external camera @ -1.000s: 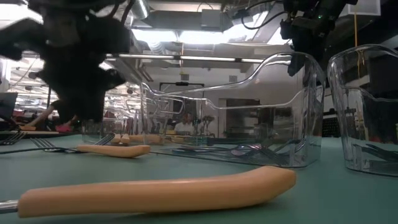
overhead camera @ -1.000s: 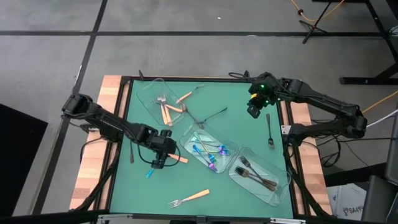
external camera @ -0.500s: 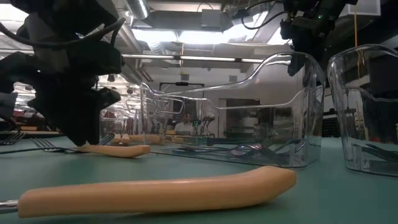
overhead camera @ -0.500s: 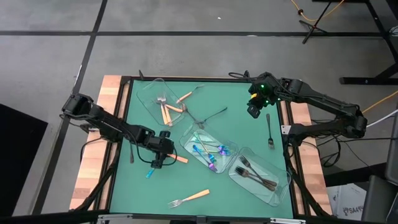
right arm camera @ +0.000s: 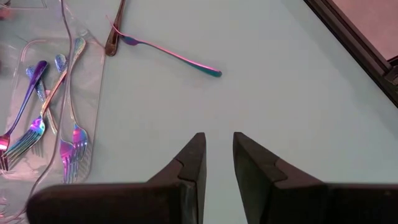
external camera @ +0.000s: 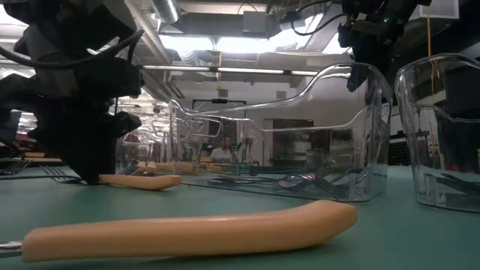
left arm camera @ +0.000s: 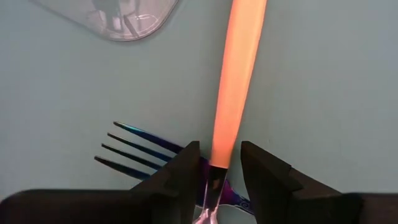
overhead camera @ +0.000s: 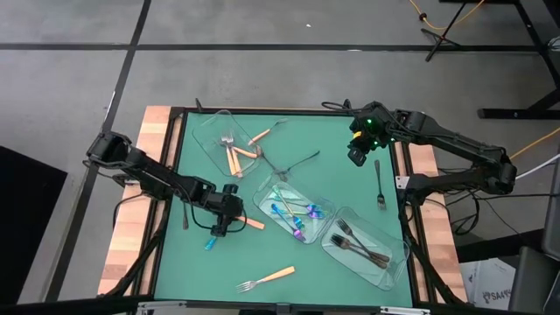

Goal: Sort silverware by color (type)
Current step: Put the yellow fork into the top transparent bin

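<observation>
Even overhead light – ceiling lamps (external camera: 225, 41) glare in low view; near orange handle (external camera: 187, 229) soft.

The left gripper (overhead camera: 220, 229), left of centre in the overhead frame, now sits a little lower and further left than a second ago. In the table-level frame it sinks from upper left down onto the green mat, its fingers (left arm camera: 180, 177) straddling the orange-handled fork (left arm camera: 233, 93), over the blue fork (left arm camera: 134, 152).

The left gripper (overhead camera: 222, 226) covers the orange fork's (left arm camera: 236, 81) head; whether its fingers touch the handle is unclear. The blue fork's (left arm camera: 134, 151) handle runs under them. At six o'clock, another orange handle (external camera: 195, 229) shows whole.
</observation>
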Robot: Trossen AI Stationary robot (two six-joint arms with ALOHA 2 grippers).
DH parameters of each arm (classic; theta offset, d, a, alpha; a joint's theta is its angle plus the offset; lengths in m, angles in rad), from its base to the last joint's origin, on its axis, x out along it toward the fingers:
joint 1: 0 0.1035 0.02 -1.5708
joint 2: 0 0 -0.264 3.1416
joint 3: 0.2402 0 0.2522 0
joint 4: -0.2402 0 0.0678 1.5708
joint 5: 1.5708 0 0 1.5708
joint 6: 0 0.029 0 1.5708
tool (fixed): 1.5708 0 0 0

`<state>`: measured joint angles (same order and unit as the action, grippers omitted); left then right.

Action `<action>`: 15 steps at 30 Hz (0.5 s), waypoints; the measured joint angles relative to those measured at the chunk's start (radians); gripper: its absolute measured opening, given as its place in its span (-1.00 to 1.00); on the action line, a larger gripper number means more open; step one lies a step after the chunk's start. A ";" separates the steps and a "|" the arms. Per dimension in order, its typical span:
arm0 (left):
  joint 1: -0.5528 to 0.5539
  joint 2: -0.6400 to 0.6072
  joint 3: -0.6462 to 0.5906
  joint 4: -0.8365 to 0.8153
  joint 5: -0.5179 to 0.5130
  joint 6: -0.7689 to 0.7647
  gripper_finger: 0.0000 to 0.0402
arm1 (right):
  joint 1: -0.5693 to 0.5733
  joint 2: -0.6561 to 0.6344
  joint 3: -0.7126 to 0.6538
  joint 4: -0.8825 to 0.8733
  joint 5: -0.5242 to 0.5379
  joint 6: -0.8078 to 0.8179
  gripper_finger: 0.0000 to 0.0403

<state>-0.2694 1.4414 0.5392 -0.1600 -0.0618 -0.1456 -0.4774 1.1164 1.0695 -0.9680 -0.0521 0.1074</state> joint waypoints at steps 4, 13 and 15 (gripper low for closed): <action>0.000 0.000 0.000 -0.001 -0.014 0.048 -0.46 | 0.000 0.000 0.000 0.000 0.000 0.000 -0.66; 0.001 0.000 -0.001 -0.002 -0.036 0.078 -0.71 | 0.000 0.000 0.000 0.000 0.000 0.000 -0.66; 0.001 0.000 -0.001 -0.002 -0.036 0.078 -0.78 | 0.000 0.000 0.000 0.000 0.000 0.000 -0.66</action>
<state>-0.2687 1.4414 0.5385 -0.1619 -0.0974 -0.0677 -0.4776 1.1164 1.0695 -0.9680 -0.0523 0.1074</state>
